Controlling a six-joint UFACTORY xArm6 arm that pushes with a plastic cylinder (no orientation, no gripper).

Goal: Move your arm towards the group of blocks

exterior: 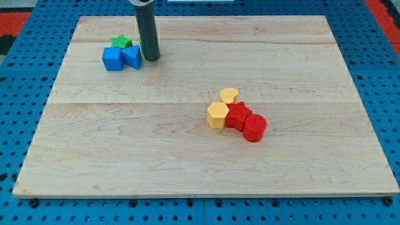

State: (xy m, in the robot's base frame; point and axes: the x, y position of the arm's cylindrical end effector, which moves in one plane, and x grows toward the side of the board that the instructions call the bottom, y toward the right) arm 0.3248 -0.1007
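Note:
My tip point(152, 59) stands at the view's upper left, just right of a small cluster: a blue cube point(112, 59), a blue triangular block point(132, 57) and a green star block point(120, 42) behind them. A green block point(142, 45) is mostly hidden behind the rod. A second group lies right of the middle: a yellow heart block point(229, 95), a yellow hexagon block point(218, 115), a red star-like block point(238, 115) and a red cylinder point(254, 128), all touching. The tip is far to the upper left of that group.
The blocks lie on a pale wooden board point(187, 156) set on a blue perforated table point(19, 94). The board's edges run near the frame's sides.

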